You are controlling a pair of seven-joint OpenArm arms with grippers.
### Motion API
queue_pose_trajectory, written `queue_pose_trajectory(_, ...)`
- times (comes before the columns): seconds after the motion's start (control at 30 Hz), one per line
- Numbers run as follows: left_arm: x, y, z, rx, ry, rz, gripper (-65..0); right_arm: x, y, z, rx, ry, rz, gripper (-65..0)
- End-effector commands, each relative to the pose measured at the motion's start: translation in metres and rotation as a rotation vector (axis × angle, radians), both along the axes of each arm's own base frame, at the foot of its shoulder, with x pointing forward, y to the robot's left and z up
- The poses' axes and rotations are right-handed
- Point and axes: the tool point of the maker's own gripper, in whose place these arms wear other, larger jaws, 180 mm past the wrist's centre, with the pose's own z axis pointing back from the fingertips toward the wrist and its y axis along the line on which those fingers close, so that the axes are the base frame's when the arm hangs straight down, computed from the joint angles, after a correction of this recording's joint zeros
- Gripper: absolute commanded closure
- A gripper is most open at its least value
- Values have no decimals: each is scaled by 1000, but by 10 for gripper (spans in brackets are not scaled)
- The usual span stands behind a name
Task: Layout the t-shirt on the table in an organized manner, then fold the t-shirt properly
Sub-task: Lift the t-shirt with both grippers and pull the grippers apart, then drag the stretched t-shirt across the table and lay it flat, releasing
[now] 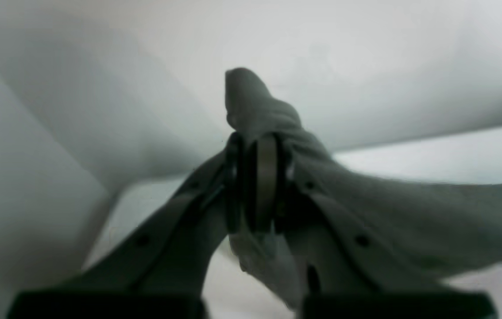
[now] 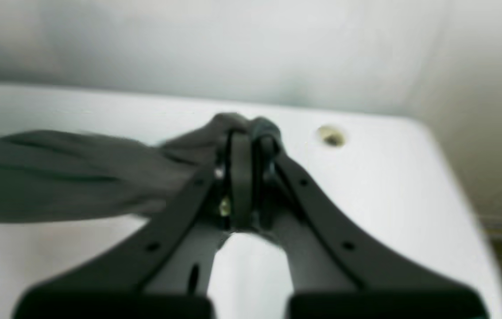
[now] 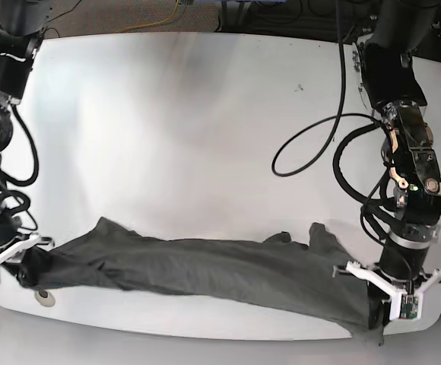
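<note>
A: Left tool (image 1: pixel 257 186), dark and two-fingered, is clamped on a bunch of the dark charcoal-grey soft fabric t-shirt (image 3: pixel 205 270); a nub of cloth pokes out past its fingertips in the left wrist view.

B: And the right tool (image 2: pixel 244 173)?

A: Clamped too, on the other end of the t-shirt. In the right wrist view the fabric wraps over its tips and trails off to the left.

B: Where does the shirt sit?

A: In the air over the near part of the large white glossy worktop (image 3: pixel 190 129), stretched between the two tools, wrinkled and not spread flat. In the base view the left tool (image 3: pixel 380 304) is at the near right corner, where a fold of shirt hangs from it.

B: The right one?

A: At the near left corner (image 3: pixel 11 262), just beside a small round grommet (image 3: pixel 46 298) set in the worktop. A black cable (image 3: pixel 312 144) loops across the surface near the left arm.
</note>
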Motion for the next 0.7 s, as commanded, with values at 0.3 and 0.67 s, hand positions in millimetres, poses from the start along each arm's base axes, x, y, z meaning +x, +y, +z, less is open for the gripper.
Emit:
queue_pose_trajectory(0.3, -46, 25, -98, -121, 205, 39, -30, -62, 19, -65, 54, 136, -8, 0)
queue_pose_trajectory(0.67, -112, 42, -190, -147, 457, 100, -30, -127, 50, -146, 158, 342, -9, 0)
